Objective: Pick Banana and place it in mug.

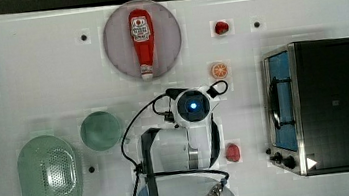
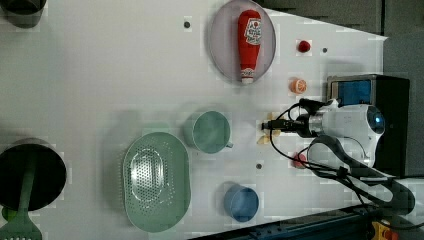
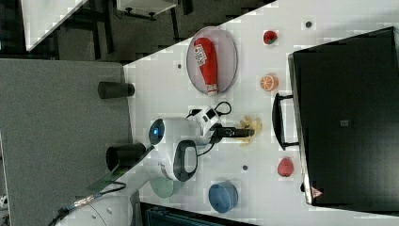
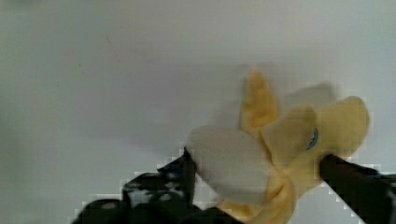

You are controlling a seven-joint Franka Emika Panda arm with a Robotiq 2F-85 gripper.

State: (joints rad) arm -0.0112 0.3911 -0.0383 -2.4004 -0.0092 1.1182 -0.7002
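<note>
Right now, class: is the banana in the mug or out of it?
Out. The banana lies on the table to the left view's right of the mug.

bench (image 1: pixel 33 70): white, flat
on it: plate (image 1: pixel 119 54), mug (image 1: pixel 100 131), basket (image 1: pixel 50 176), blue cup (image 2: pixel 241 202), banana (image 2: pixel 263 139), toaster oven (image 1: pixel 334 103), orange slice (image 1: pixel 219 70)

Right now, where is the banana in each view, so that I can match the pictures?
Top view: hidden under the arm.
Left view: the banana lies right of the mug, at the gripper.
Right view: below the orange slice, beside the oven's handle.
Wrist view: between the fingers, peeled.
Shared landmark: the ketchup bottle on its plate.
</note>
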